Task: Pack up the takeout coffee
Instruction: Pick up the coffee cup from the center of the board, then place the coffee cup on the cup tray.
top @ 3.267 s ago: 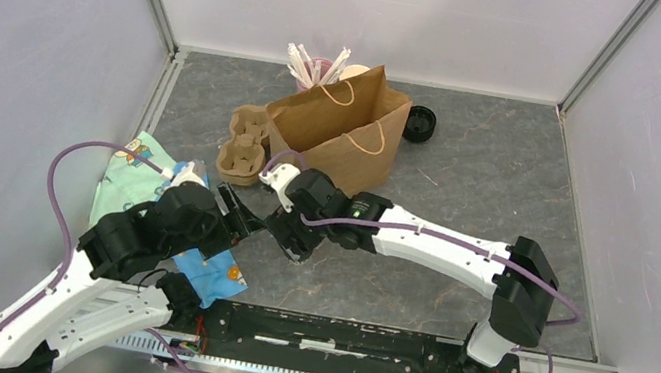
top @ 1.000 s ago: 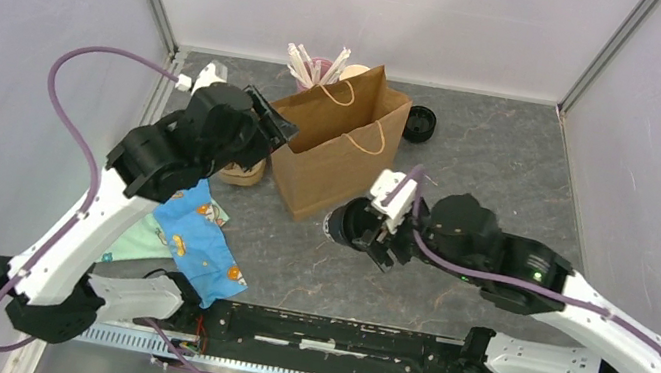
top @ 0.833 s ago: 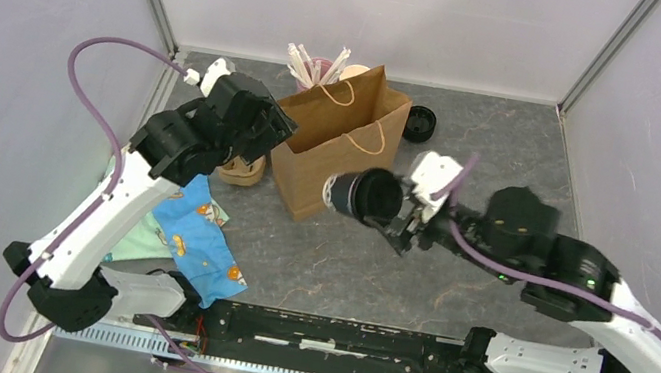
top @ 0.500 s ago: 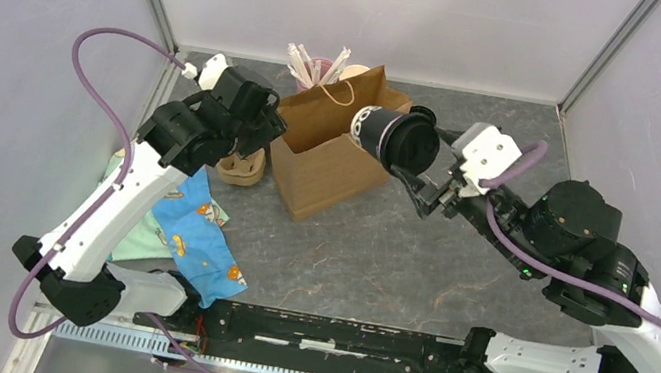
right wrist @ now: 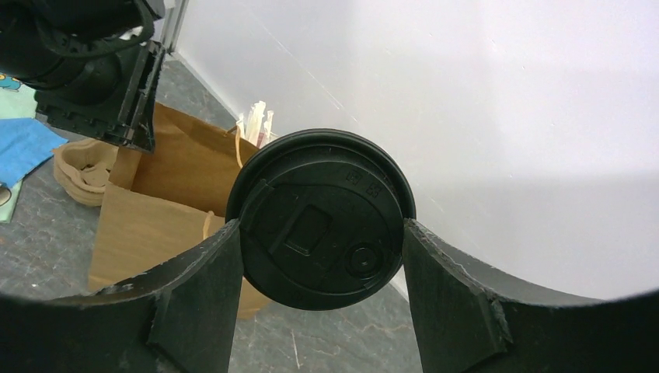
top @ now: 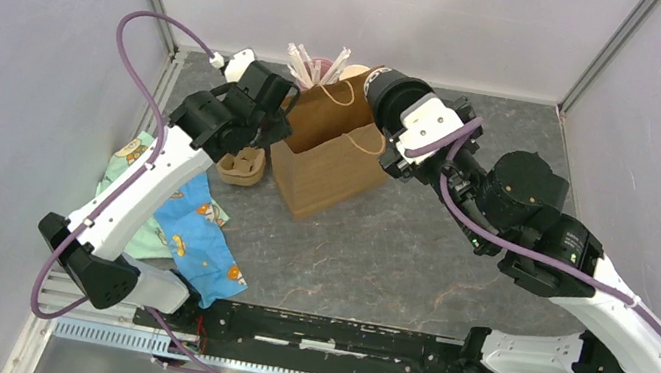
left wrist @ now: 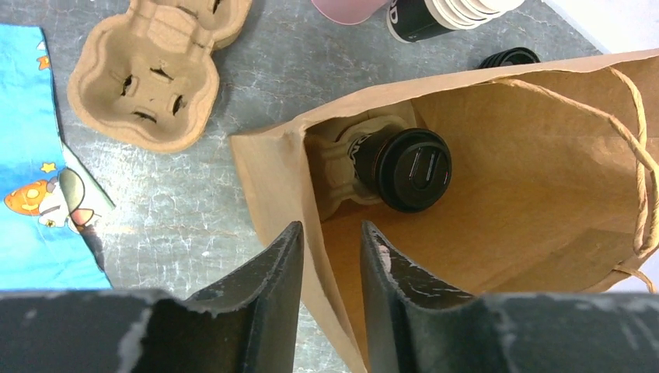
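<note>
Far left: printed cloths, blue and pale green [top: 183,223], flat on the grey marbled table [top: 461,229]. Just beside them, an empty moulded tan cardboard cup carrier [left wrist: 151,66]. Left gripper [left wrist: 330,249] is at the near-left wall of the upright brown paper bag with twine handles [top: 331,161]. One finger is outside the wall and one inside. The jaws stand a narrow gap apart with the paper edge running between them; whether they touch it cannot be told. Down in the bag, a second black lidded cup [left wrist: 404,167] sits in another cardboard carrier, lid up. Behind the bag: a pink holder of white wrapped straws [top: 319,63], a stack of lidless cream-rimmed cups [left wrist: 447,14] and a stack of black lids [left wrist: 509,57]. Right gripper [right wrist: 320,233] is clamped on the takeout coffee, a small black paper cup with a round black plastic lid [top: 387,87], one finger on each side at the lid. The cup is tilted, lid facing back toward the wrist. It hangs in the air at the far right corner of the bag's open mouth, not inside it.
</note>
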